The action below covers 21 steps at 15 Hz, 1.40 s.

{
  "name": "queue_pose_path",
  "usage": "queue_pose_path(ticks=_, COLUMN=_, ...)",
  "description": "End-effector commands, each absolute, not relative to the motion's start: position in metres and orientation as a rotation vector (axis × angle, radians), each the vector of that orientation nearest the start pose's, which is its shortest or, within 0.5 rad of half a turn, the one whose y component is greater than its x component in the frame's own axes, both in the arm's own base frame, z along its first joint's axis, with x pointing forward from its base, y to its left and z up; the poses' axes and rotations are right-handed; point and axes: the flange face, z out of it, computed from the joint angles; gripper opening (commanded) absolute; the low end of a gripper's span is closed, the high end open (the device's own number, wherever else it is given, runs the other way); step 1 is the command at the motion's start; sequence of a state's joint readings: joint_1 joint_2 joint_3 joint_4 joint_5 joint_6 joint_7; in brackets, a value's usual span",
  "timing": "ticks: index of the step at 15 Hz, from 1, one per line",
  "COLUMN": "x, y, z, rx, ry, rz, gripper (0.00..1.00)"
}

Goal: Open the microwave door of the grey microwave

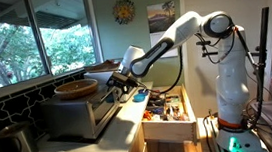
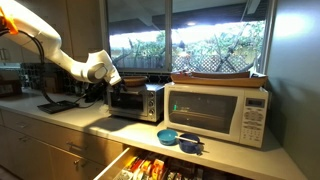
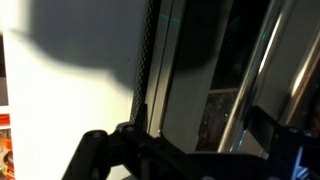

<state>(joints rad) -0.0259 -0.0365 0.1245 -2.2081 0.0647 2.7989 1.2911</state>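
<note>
The grey microwave [image 2: 137,101] is a silver toaster-oven-like box on the counter, also seen in an exterior view [image 1: 80,113]. Its door [image 2: 128,102] has a dark glass window and looks closed. My gripper [image 2: 108,80] is at the door's upper edge, also seen in an exterior view [image 1: 122,80]. In the wrist view the door glass [image 3: 215,70] and its shiny handle bar [image 3: 252,85] are in the right half of the frame. The gripper's dark fingers [image 3: 185,150] are spread apart, with the bar between them. I cannot tell whether they touch it.
A cream-white microwave [image 2: 217,111] stands beside the grey one, with a wooden tray [image 2: 210,76] on top. A wooden bowl [image 1: 77,89] sits on the grey microwave. Blue bowls [image 2: 170,137] sit at the counter edge. An open drawer [image 1: 165,110] of utensils juts out below.
</note>
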Motion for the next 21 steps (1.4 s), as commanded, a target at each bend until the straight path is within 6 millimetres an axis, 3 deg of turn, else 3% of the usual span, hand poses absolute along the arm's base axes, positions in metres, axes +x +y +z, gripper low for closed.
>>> queue_pose_path(ticks=1, x=0.563, y=0.067, z=0.444, rx=-2.141, ry=1.567, rz=-0.521, gripper=1.00)
queue_pose_path(ticks=9, x=0.526, y=0.103, z=0.421, rx=-2.095, ry=1.641, rz=-0.433, gripper=1.00)
queue_pose_path(ticks=21, x=0.479, y=0.113, z=0.443, rx=-1.975, ry=1.697, rz=-0.702, gripper=1.00)
